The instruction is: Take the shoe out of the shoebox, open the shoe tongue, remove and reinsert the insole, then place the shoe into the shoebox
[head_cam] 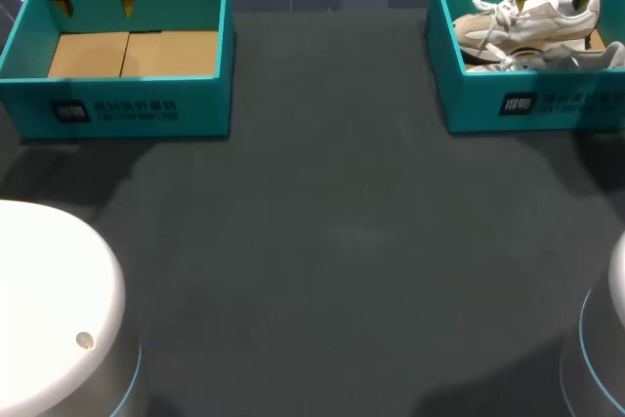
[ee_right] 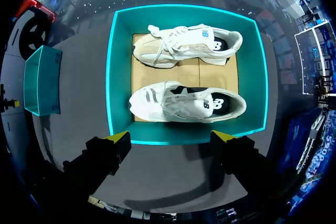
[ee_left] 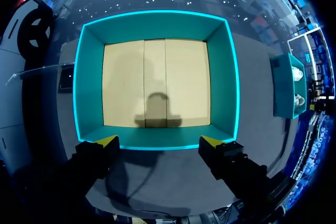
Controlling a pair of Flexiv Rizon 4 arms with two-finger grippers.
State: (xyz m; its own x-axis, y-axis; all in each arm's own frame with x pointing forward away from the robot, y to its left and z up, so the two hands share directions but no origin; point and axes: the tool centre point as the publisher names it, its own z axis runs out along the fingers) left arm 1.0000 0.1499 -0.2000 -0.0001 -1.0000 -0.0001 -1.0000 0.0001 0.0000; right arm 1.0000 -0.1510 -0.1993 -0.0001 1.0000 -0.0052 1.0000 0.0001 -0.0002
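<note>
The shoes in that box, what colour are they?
White and cream, with dark insides; the right wrist view shows the shoes best.

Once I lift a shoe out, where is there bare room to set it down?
The dark table is bare between the two boxes and across the middle stretch in front of them. The left shoebox holds nothing on its cardboard floor. The right shoebox is crowded: a shoe and a second shoe nearly fill its floor.

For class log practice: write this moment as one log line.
step: none done | left gripper: open, above empty left shoebox | right gripper: open, above right shoebox | near shoe, far shoe: inside it, ungripped
</note>
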